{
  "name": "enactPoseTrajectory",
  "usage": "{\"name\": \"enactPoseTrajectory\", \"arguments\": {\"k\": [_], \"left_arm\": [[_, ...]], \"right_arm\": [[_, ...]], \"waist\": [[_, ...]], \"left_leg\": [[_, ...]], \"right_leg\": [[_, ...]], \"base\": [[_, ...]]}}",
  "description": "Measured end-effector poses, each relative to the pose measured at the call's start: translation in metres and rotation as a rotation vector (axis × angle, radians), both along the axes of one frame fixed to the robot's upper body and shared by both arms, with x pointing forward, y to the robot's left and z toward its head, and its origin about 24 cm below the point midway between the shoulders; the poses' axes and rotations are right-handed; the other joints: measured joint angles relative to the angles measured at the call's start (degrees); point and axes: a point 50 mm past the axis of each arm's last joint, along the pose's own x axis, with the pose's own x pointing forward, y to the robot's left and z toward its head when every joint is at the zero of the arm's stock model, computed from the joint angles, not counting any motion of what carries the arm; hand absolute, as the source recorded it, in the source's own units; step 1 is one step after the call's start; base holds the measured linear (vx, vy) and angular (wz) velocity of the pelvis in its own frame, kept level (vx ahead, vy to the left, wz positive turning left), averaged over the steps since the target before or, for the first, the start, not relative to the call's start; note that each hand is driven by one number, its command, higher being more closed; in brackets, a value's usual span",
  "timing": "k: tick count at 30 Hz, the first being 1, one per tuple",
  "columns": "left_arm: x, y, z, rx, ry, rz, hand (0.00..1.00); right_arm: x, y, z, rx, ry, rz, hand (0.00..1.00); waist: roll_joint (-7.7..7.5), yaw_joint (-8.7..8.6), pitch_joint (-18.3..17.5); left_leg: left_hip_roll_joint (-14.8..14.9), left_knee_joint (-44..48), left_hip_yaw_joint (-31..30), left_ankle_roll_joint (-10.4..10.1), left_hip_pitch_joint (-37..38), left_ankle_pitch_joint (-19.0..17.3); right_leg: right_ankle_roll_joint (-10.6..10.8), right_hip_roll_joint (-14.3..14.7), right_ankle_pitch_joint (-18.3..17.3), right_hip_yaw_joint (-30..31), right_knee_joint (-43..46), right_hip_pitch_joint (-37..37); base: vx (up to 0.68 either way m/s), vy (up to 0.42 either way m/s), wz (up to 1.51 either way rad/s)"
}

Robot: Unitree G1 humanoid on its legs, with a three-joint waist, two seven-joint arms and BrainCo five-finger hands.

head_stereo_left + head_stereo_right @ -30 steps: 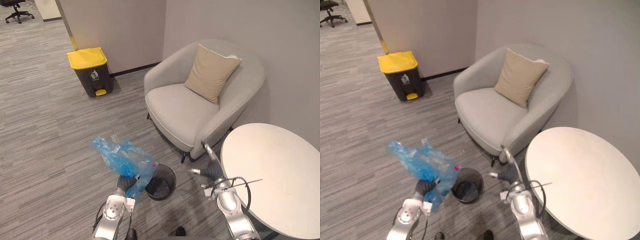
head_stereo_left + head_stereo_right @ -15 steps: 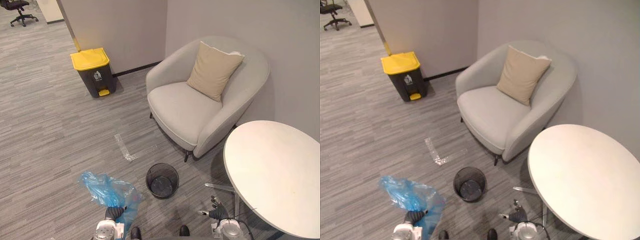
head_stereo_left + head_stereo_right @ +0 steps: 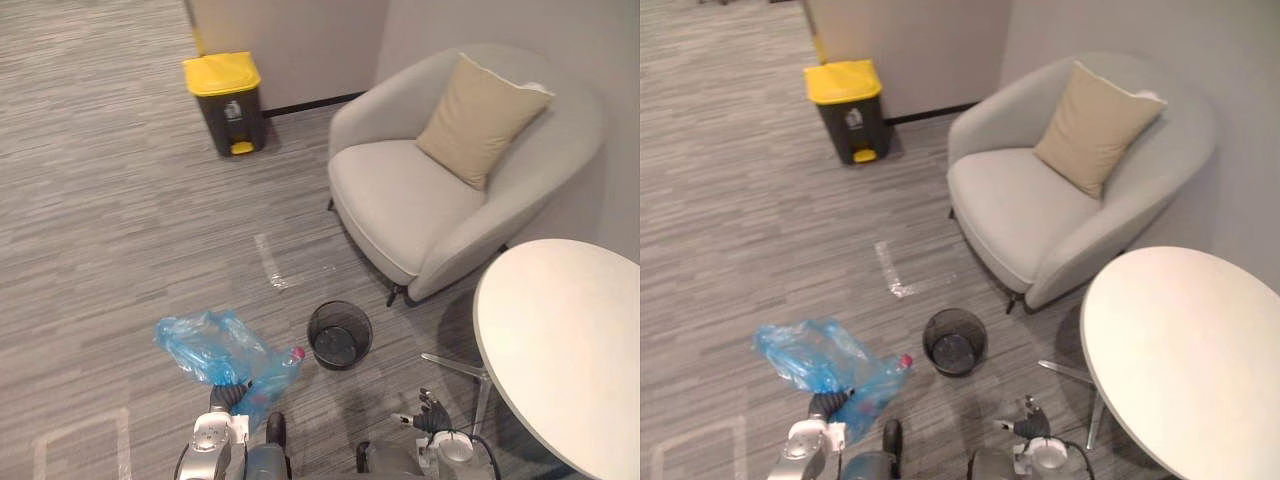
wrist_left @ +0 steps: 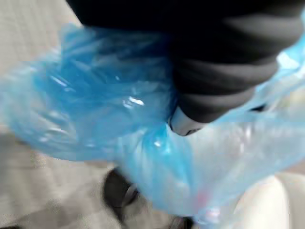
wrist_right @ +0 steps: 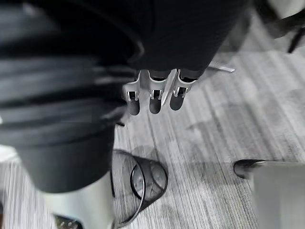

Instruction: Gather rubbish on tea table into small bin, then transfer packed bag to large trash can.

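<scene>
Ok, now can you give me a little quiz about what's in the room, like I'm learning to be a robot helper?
1. True or false: the small black bin stands on top of the round table.
2. What colour is the lid of the large trash can? A red, B yellow, C green.
3. Which of the robot's hands is holding the blue bag?

Key: 1 false, it stands on the floor beside the table. 2 B. 3 the left hand.
</scene>
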Motion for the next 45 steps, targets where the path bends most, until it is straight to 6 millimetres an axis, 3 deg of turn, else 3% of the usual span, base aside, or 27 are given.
{"name": "enactPoseTrajectory", "arguments": {"k": [4,5,7,8,9,10,12,15,20,22,25,26,27,29,32,33,34,35,37,39,40,42,44,45], "left_arm": [[-0.002,-0.01,-0.003,-0.019,0.011,-0.021,1.0],[-0.002,-0.01,-0.003,-0.018,0.011,-0.022,1.0],[0.012,-0.015,0.003,-0.021,-0.022,-0.048,1.0],[0.012,-0.018,0.003,-0.023,-0.022,-0.063,1.0],[0.012,-0.02,0.003,-0.025,-0.022,-0.069,1.0],[0.01,-0.021,0.002,-0.027,-0.018,-0.069,1.0],[0.01,-0.019,0.0,-0.02,-0.006,-0.073,1.0],[0.001,-0.006,-0.004,0.024,0.031,-0.08,1.0],[-0.002,0.0,-0.004,0.047,0.043,-0.098,1.0],[-0.001,-0.001,-0.004,0.044,0.043,-0.104,1.0],[-0.002,0.002,-0.004,0.055,0.047,-0.106,1.0],[-0.002,0.005,-0.004,0.063,0.046,-0.105,1.0],[-0.001,0.007,-0.003,0.07,0.045,-0.104,1.0],[0.001,0.011,-0.001,0.079,0.038,-0.094,1.0],[0.008,0.011,0.001,0.09,0.021,-0.088,1.0],[0.012,0.012,0.003,0.094,0.011,-0.091,1.0],[0.012,0.009,0.002,0.088,0.017,-0.093,1.0],[0.014,0.002,0.0,0.069,0.022,-0.094,1.0],[0.016,0.001,0.001,0.067,0.016,-0.096,1.0],[0.02,-0.001,0.002,0.066,0.009,-0.104,1.0],[0.021,-0.008,0.002,0.043,-0.001,-0.099,1.0],[0.02,-0.014,0.003,0.007,-0.017,-0.076,1.0],[0.018,-0.02,0.003,-0.014,-0.023,-0.078,1.0],[0.018,-0.021,0.003,-0.019,-0.025,-0.078,1.0]], "right_arm": [[-0.002,0.001,-0.001,0.0,0.004,-0.021,0.0],[-0.001,0.001,0.0,0.001,-0.005,-0.035,0.0],[-0.004,-0.001,0.0,0.005,-0.011,-0.076,0.0],[-0.006,-0.004,0.0,-0.006,-0.007,-0.08,0.0],[-0.009,-0.008,0.0,-0.016,-0.001,-0.081,0.0],[-0.013,-0.011,-0.002,-0.027,0.008,-0.085,0.0],[-0.016,-0.013,-0.004,-0.03,0.027,-0.088,0.0],[-0.022,0.005,-0.011,0.027,0.06,-0.082,0.0],[-0.021,0.006,-0.012,0.028,0.067,-0.08,0.0],[-0.017,0.006,-0.01,0.025,0.058,-0.072,0.0],[-0.011,0.008,-0.009,0.019,0.053,-0.051,0.0],[-0.011,0.01,-0.009,0.02,0.056,-0.044,0.0],[-0.014,0.011,-0.011,0.025,0.069,-0.038,0.0],[-0.012,0.012,-0.011,0.023,0.068,-0.026,0.0],[-0.004,0.007,-0.007,0.006,0.05,-0.019,0.0],[-0.005,0.004,-0.007,-0.005,0.052,-0.018,0.0],[-0.012,-0.002,-0.009,-0.021,0.072,-0.021,0.0],[-0.012,-0.006,-0.009,-0.028,0.075,-0.03,0.0],[-0.009,-0.01,-0.007,-0.028,0.059,-0.053,0.0],[-0.011,-0.009,-0.008,-0.017,0.065,-0.069,0.0],[-0.018,-0.009,-0.011,-0.015,0.082,-0.076,0.0],[-0.016,-0.006,-0.008,-0.014,0.062,-0.063,0.0],[-0.006,-0.007,-0.002,-0.011,0.015,-0.067,0.0],[-0.002,-0.007,0.001,-0.008,0.0,-0.074,0.0]], "waist": [[2.07,0.01,0.6],[1.81,-0.29,0.7],[-0.44,-0.56,2.1],[-0.75,-0.8,2.1],[-0.58,-1.22,2.0],[0.4,-1.9,1.5],[2.7,-1.95,1.0],[0.16,-1.82,0.8],[-1.2,-1.76,0.0],[-1.8,-1.96,0.0],[-2.25,-1.82,0.2],[-2.06,-2.17,0.5],[-1.76,-2.63,0.8],[-2.08,-2.64,0.7],[-1.43,-3.33,1.3],[-1.65,-3.83,1.2],[-1.35,-4.54,1.5],[0.44,-4.56,1.8],[0.96,-5.22,1.8],[1.0,-5.6,1.8],[1.08,-5.71,2.0],[1.06,-4.43,2.5],[0.74,-2.98,2.7],[0.63,-2.26,2.7]], "left_leg": [[1.8,-4.5,-2.5,-0.4,-0.1,2.5],[2.1,-5.3,0.8,0.8,-0.6,-2.1],[1.9,5.1,7.6,2.9,-3.0,-4.3],[2.0,12.5,9.8,3.5,-3.3,-5.3],[2.8,17.3,11.4,4.2,-2.7,-6.6],[4.2,19.3,13.1,3.5,-0.6,-10.9],[4.0,13.0,13.5,1.0,1.9,-14.4],[-0.2,9.1,12.5,1.9,3.9,-13.1],[-4.2,9.7,11.0,4.4,4.2,-15.1],[-5.2,12.9,10.7,5.1,3.2,-17.6],[-5.6,15.7,10.0,5.9,3.6,-20.4],[-5.4,15.5,9.0,6.0,5.3,-21.1],[-4.9,15.0,8.3,6.5,7.0,-21.8],[-4.2,13.4,7.5,6.3,9.8,-22.2],[-2.8,8.4,6.8,5.7,15.1,-22.3],[-2.8,6.7,5.8,4.4,16.8,-22.6],[-2.8,5.9,4.5,2.7,18.5,-23.5],[-1.3,5.4,4.1,2.1,19.5,-23.7],[-0.1,5.5,4.3,-0.9,20.4,-21.9],[0.2,9.6,4.3,-2.6,19.7,-20.7],[1.3,23.0,4.7,-3.5,16.2,-19.4],[5.0,43.8,7.5,-1.7,8.7,-16.4],[7.1,50.0,11.0,0.6,2.3,-20.3],[7.4,48.0,11.4,1.0,-0.1,-21.3]], "right_leg": [[-1.5,1.4,3.0,-5.6,-3.1,1.7],[-2.2,0.2,4.4,-7.7,-5.4,2.2],[-2.0,-3.8,5.5,-10.9,-5.9,2.6],[-1.9,-5.4,5.4,-12.3,-5.4,2.8],[-1.5,-6.3,5.3,-13.5,-5.4,3.4],[-0.3,-6.6,5.0,-14.9,-5.5,3.5],[1.6,-6.2,4.6,-16.2,-5.4,3.7],[3.7,-8.7,6.3,-16.8,-9.0,6.7],[5.6,-11.6,4.1,-16.7,-9.1,8.4],[5.9,-13.1,1.0,-15.4,-4.6,6.9],[5.0,-14.7,1.2,-12.3,12.0,0.3],[3.1,-14.6,1.5,-10.0,20.1,-3.6],[2.8,-12.8,-0.9,-8.5,23.0,-4.8],[1.4,-8.8,-3.4,-8.3,22.4,-6.6],[-0.9,-2.3,-2.3,-12.0,13.6,-11.0],[-1.6,-0.7,1.9,-12.6,6.3,-11.3],[-5.3,-0.1,8.8,-12.6,2.9,-10.5],[-5.7,0.7,8.7,-13.7,3.9,-9.8],[-7.1,1.4,5.3,-14.4,4.7,-8.8],[-7.3,1.7,4.3,-15.1,3.5,-6.3],[-7.1,2.4,3.8,-15.4,-0.6,-0.5],[-7.5,3.3,3.2,-13.5,-4.7,6.2],[-7.6,3.2,3.0,-10.3,-6.8,9.5],[-7.5,2.9,3.0,-8.7,-7.8,10.4]], "base": [[-0.16,-0.043,0.55],[-0.15,0.038,0.84],[-0.13,0.048,0.95],[-0.1,0.031,0.75],[-0.11,0.083,0.82],[-0.09,0.165,0.71],[-0.07,0.268,0.59],[0.01,0.191,0.41],[0.06,0.135,0.27],[0.16,0.106,0.17],[0.2,0.072,0.02],[0.33,0.033,0.28],[0.3,-0.03,0.31],[0.36,-0.104,0.24],[0.38,-0.117,0.18],[0.56,-0.146,0.5],[0.49,-0.104,0.44],[0.48,-0.113,0.27],[0.44,-0.139,0.04],[0.39,-0.125,0.24],[0.43,-0.109,0.18],[0.38,-0.036,-0.29],[0.3,0.053,-0.78],[0.34,0.118,-0.8]]}}
